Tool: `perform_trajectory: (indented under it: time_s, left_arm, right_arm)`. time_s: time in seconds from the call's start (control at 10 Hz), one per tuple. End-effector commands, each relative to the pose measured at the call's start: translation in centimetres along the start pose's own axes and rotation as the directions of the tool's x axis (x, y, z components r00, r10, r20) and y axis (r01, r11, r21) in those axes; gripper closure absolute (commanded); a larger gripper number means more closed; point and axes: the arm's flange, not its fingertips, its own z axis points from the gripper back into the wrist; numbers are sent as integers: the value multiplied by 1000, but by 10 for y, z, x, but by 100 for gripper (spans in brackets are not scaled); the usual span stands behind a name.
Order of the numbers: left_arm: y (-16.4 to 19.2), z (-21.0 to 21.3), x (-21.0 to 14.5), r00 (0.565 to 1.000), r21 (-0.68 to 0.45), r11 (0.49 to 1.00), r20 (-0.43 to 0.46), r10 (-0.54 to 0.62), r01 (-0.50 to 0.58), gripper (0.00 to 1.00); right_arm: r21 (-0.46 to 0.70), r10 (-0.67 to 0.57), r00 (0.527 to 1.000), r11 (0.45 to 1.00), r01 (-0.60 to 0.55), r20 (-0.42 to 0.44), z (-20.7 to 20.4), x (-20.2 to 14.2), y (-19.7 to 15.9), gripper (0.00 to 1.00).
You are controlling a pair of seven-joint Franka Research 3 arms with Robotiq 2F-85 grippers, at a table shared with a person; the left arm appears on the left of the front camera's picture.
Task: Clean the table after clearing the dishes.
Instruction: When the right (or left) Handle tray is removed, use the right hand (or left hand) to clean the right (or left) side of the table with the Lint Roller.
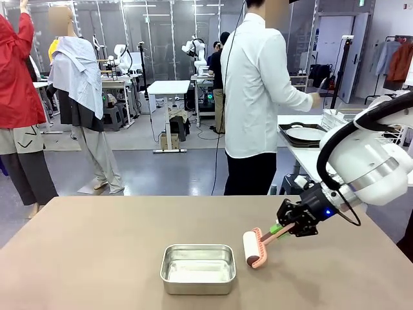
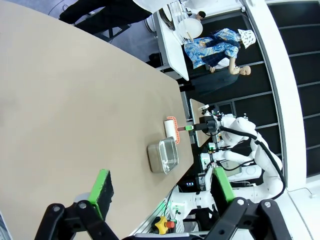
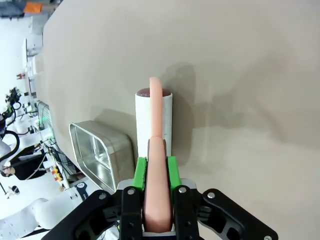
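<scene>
One roller [image 1: 251,247] rests on the table [image 1: 97,258], pinched by the right gripper [image 1: 282,229] — left gripper [image 2: 161,192] spread wide.

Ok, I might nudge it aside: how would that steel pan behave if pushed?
The steel pan looks thin-walled, so probably light. Low and flat-based on the smooth table, it would likely slide rather than tip. Metal: probably rigid.

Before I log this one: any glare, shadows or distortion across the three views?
Front view: even light, mild glare inside the steel pan. Left wrist view: rolled sideways, wide-angle bowing at the edges. Right wrist view: the roller casts a soft shadow on the table; right gripper in focus.
</scene>
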Motion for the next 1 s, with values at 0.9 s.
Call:
perform_trajectory:
  time_s: [0.9]
  left_arm:
    - [-1,3,-2,1000,10,1000,-2,-3,3,0]
  right_arm:
    - [-516,-247,968,822,239,55,101,-14,-46,79]
